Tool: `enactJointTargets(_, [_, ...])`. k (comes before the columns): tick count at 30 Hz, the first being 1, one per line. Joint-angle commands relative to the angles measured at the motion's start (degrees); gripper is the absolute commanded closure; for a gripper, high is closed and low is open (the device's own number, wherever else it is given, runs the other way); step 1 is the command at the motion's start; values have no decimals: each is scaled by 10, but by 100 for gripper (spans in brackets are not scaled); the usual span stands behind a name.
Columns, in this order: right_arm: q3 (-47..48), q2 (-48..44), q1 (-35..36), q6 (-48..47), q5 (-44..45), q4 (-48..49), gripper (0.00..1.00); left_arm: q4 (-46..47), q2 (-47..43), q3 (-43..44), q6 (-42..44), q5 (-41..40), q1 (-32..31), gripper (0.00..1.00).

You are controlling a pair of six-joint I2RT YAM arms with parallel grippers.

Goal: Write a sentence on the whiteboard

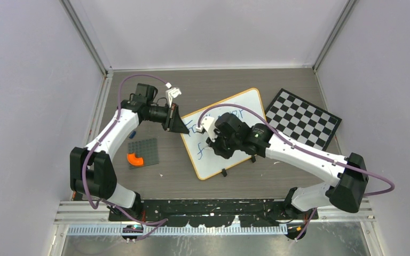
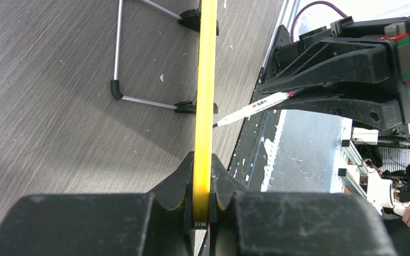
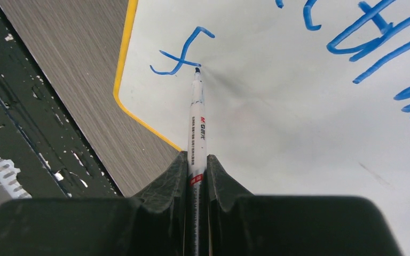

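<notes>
The whiteboard point(image 1: 245, 106), white with an orange-yellow frame, is held tilted above the middle of the table with blue writing on it. My left gripper point(image 1: 180, 126) is shut on the board's left edge; the left wrist view shows the yellow frame point(image 2: 205, 106) pinched between the jaws point(image 2: 202, 205). My right gripper point(image 1: 212, 143) is shut on a white marker point(image 3: 196, 122). The marker's tip touches the board point(image 3: 299, 122) right beside a blue "f" point(image 3: 184, 53) near the board's lower corner. From the left wrist view the same marker point(image 2: 251, 108) pokes out of the right gripper toward the board.
A black-and-white checkered board point(image 1: 303, 118) lies to the right of the whiteboard. A grey baseplate point(image 1: 143, 152) carrying an orange piece point(image 1: 135, 159) sits on the left. The whiteboard's wire stand point(image 2: 139, 98) and black clip feet point(image 1: 224, 173) hang above the wooden table.
</notes>
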Motion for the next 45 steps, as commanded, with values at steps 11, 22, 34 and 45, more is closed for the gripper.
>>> enactJointTargets(11, [-1, -31, -15, 7, 10, 5, 100, -17, -5, 18, -9, 10, -2, 100])
enactJointTargets(22, [13, -2, -15, 11, 35, 17, 100, -16, -7, 19, -9, 9, -2, 100])
enactJointTargets(34, [27, 18, -16, 13, 7, 25, 100, -18, -7, 21, -7, 9, -2, 100])
enactJointTargets(45, [-4, 10, -16, 4, -22, 15, 100, -21, -4, 21, -5, 8, -2, 100])
